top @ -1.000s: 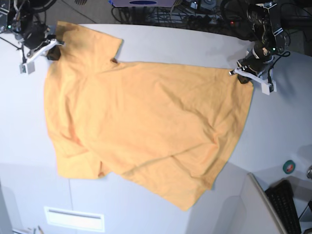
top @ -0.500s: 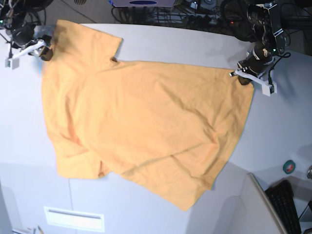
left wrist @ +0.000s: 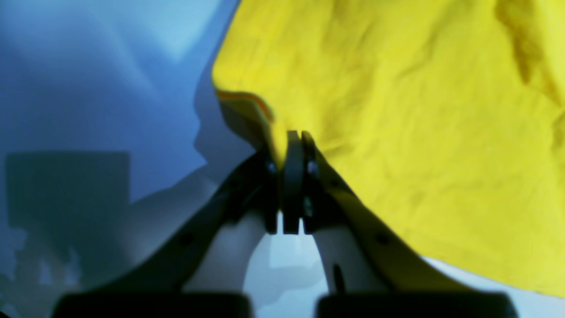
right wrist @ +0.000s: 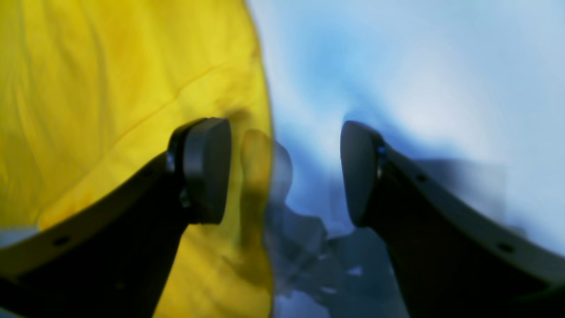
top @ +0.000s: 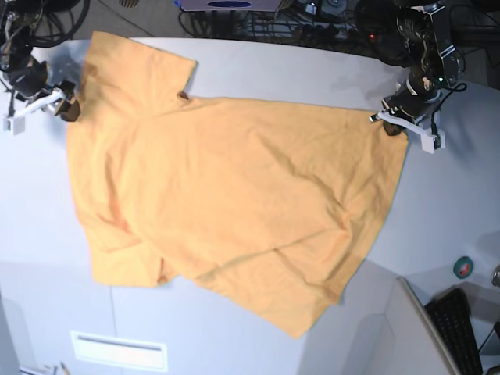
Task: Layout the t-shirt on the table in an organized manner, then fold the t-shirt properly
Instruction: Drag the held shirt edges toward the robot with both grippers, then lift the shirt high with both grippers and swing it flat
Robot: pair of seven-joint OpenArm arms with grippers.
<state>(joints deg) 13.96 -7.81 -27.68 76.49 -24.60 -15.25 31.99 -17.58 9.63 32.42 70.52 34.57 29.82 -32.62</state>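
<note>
The t-shirt (top: 226, 211) lay spread across the surface (top: 258, 70), orange-yellow and mostly flat, though skewed: one long edge ran diagonally and the lower sleeve area near the front edge was folded under itself. A few soft creases crossed the middle.

The left gripper (left wrist: 291, 145) had its jaws pressed together on a pinch of cloth at the shirt's corner, the fabric bunched and lifted right at the tips. The right gripper (right wrist: 284, 172) stood with its jaws well apart, nothing between them, just beside the shirt's opposite edge; the hem lay under the gap but was not held.

From where I stood, the trouble looked likely to come from that imbalance. With only one corner pinned, any pull by the left arm would probably drag the whole shirt sideways instead of stretching it flat, and the tucked sleeve would stay tucked. The cloth looked thin and limp, so the pinch might also slip out if tugged hard. And if the right arm came down to regrip a little off the edge, it could close on bare surface, or push a fresh ridge into the hem.
</note>
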